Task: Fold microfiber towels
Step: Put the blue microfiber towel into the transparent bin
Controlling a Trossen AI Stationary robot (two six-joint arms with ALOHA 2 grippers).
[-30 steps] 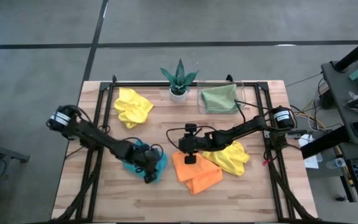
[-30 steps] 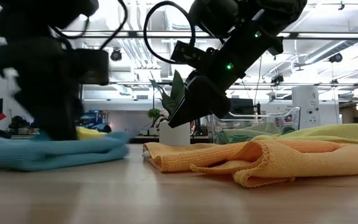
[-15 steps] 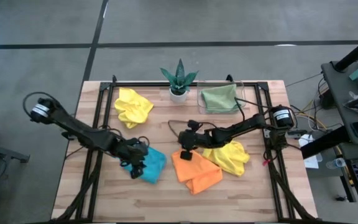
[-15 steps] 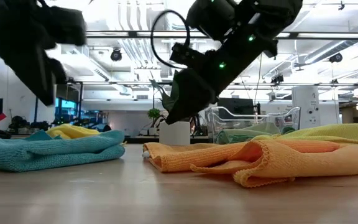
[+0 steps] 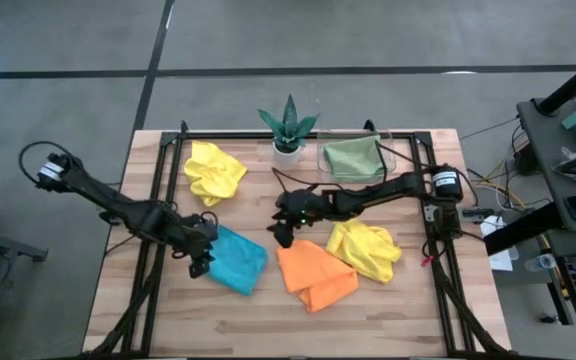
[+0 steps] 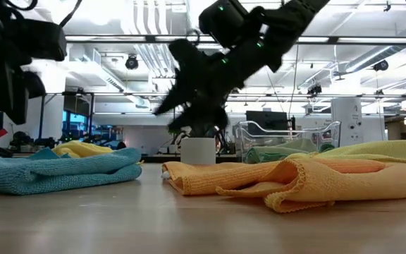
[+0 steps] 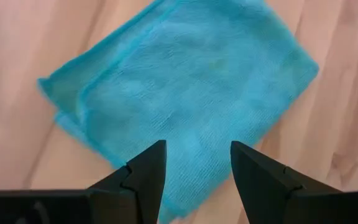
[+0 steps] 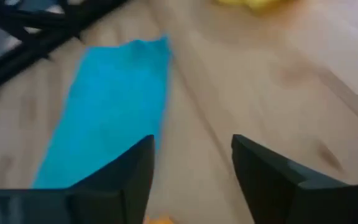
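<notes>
The left arm has pulled back since the earlier frame. We see the left gripper [image 5: 200, 262] raised just left of the folded sky blue towel [image 5: 236, 260], fingers spread and empty. At centre, the right gripper [image 5: 282, 232] hangs above the tabletop [image 5: 268, 320], spread, just past the orange towel [image 5: 314, 274]. Yellow towels [image 5: 214, 170] [image 5: 368, 250] lie crumpled; the sage green towel [image 5: 352, 157] rests in the tray [image 5: 393, 147].
</notes>
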